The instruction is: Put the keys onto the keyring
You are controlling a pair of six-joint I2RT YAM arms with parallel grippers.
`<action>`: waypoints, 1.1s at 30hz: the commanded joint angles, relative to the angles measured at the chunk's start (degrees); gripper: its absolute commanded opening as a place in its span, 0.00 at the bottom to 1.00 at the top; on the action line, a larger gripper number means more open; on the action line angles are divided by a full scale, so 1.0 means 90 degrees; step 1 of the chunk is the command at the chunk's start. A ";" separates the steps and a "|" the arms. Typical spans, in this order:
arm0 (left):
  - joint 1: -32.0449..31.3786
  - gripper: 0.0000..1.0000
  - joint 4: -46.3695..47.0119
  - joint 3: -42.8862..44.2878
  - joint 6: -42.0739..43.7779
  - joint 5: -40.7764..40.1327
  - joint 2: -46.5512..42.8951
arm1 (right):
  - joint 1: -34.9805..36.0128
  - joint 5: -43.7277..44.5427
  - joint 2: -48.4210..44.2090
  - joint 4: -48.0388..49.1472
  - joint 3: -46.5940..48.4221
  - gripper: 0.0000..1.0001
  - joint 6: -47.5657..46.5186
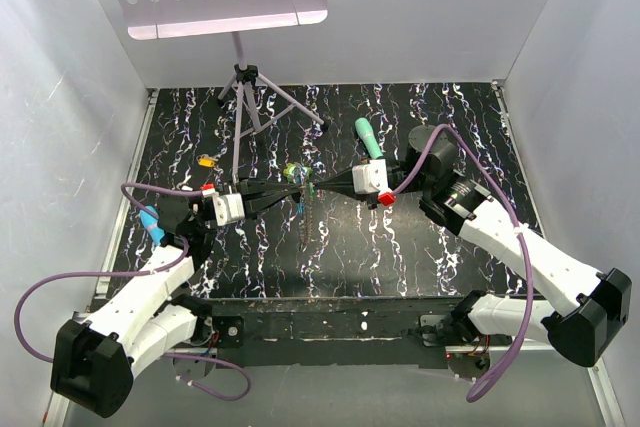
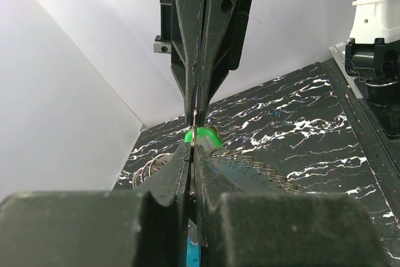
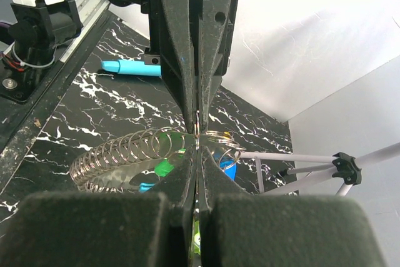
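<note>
Metal keyring (image 2: 195, 117) upright, pinched between left hand (image 1: 302, 189) and right hand (image 1: 319, 187).

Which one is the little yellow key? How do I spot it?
Find the black marbled table, then the tripod stand at its far edge. Just left of the tripod's long leg lies the yellow key, alone, tiny and yellow-orange, unlike the bigger teal stick further right.

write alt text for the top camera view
The left tool and right tool meet tip to tip over a black marbled table, both shut on the keyring, with a green key at their tips. A yellow key lies at the left, a teal stick behind the right tool, a tripod at the back.
</note>
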 commanded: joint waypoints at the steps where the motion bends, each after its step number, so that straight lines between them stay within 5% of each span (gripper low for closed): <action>1: -0.0034 0.00 0.0254 -0.0032 -0.0074 -0.0039 -0.0098 | 0.0098 -0.0136 0.0025 0.0439 0.0242 0.01 0.0115; 33: -0.0024 0.00 -0.0273 0.0085 0.0180 -0.0029 -0.0127 | 0.0157 -0.0204 0.0133 0.0361 0.0369 0.01 0.0242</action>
